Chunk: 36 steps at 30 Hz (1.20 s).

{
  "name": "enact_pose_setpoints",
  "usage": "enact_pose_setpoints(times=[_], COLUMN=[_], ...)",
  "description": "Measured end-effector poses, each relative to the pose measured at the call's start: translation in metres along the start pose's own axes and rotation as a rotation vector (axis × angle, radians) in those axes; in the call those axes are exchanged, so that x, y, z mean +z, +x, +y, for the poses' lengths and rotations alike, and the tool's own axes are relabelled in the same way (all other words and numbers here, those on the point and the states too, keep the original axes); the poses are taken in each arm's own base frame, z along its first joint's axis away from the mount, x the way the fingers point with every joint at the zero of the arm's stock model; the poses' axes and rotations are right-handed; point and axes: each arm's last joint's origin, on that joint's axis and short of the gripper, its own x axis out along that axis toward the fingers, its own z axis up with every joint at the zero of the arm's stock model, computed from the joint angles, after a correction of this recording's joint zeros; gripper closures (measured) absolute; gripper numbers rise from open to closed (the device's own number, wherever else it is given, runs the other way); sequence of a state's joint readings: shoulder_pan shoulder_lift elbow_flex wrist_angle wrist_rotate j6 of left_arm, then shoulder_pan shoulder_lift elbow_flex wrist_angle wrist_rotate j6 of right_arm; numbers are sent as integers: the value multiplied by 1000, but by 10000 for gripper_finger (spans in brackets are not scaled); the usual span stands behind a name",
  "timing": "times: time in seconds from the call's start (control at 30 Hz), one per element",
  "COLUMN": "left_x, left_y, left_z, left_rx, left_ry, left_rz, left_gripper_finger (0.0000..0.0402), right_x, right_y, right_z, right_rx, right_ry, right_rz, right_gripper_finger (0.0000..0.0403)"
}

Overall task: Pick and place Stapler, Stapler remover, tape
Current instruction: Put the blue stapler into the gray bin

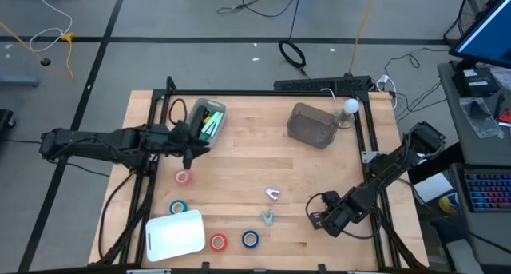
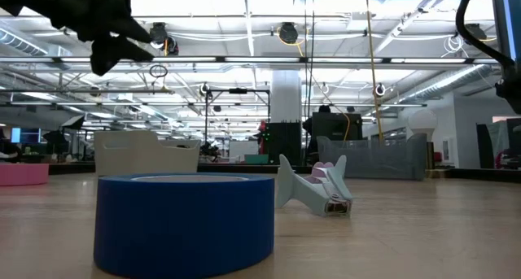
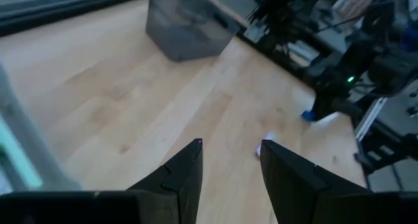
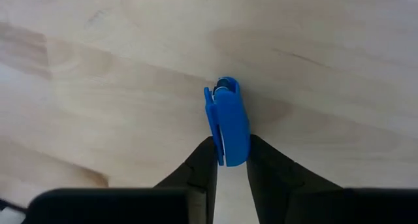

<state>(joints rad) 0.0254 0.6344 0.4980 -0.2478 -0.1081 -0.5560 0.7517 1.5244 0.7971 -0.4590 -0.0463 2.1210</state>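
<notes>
The right claw (image 4: 228, 160) sits low over the desk (image 1: 239, 146) at its right front, fingers pinched on a blue stapler (image 4: 227, 123). The left claw (image 3: 230, 165) hangs open and empty above the pink tape (image 1: 184, 177), by a bin (image 1: 209, 119) at the left rear. Other tapes (image 1: 250, 240) and two pale removers (image 1: 273, 195) lie along the front beside a white lid (image 1: 174, 235); a grey bin (image 1: 312, 125) stands at the rear.

No text, label, brand, number or sign can be read anywhere in these views.
</notes>
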Motion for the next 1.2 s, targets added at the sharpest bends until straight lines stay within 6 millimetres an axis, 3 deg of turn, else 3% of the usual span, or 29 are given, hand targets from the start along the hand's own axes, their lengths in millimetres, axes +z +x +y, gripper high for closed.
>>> enact_pose_setpoints(times=[0.37, 0.6, 0.87, 1.2], left_x=[-2, -2, -4, -10], left_y=[25, 49, 75, 98], left_z=[-8, -19, -37, -52], left_rx=[-47, -189, -337, -441], left_ry=[-41, 0, 133, 214], left_rz=[32, 35, -56, -190], left_gripper_finger=[250, 249, 249, 249], right_x=[-1, 10, 42, 87], right_y=[-8, -18, -33, -50], right_z=[11, 38, 72, 94], right_rx=[169, 430, 643, 745], right_ry=[-38, -101, -245, -418], right_rz=[-48, -140, -258, -465], right_gripper_finger=[345, 346, 346, 346])
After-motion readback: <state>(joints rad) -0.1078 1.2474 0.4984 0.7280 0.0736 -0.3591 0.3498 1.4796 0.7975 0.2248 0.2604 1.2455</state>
